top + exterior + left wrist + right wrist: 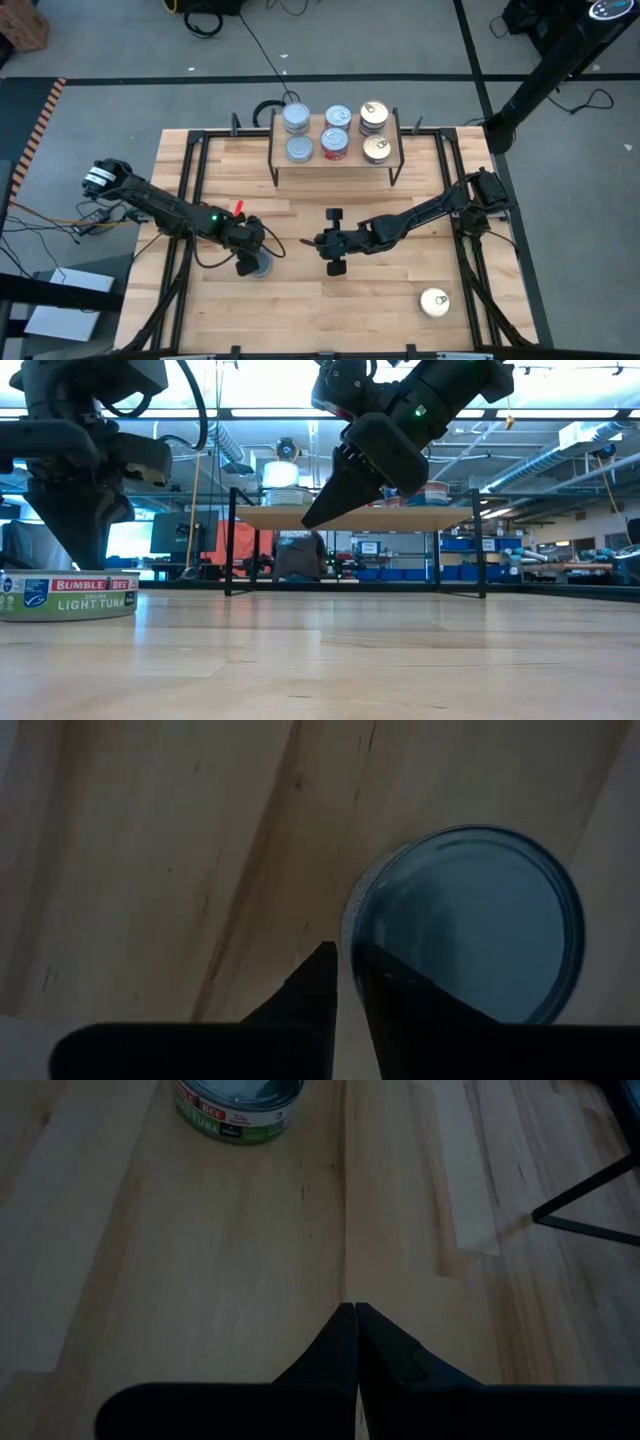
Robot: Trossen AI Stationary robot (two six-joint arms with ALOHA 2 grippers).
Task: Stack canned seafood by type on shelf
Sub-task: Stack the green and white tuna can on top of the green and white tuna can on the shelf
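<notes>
The shelf (337, 160) stands at the table's far middle and bears tins in pairs: silver-blue (297, 133), red-labelled (336, 130) and gold (375, 131). A silver-blue tuna tin (262, 266) stands flat on the table at the near left, also seen as the tin (470, 910) in the left wrist view. My left gripper (345, 955) points down over that tin's rim with only a narrow gap between its fingers. My right gripper (322, 243) hangs shut above the table's middle, holding nothing. A gold tin (434, 302) lies at the near right. My left gripper stands right at the tuna tin's rim (352, 910), coming from above. One finger (400, 990) overlaps the tin's top in the wrist view. Whether it touches the tin, I cannot tell.
Black frame rails (190, 200) run along the table's left and right sides. The shelf's thin black legs (590, 1200) stand on the table behind my right gripper. Bare wood lies between the two grippers and the shelf.
</notes>
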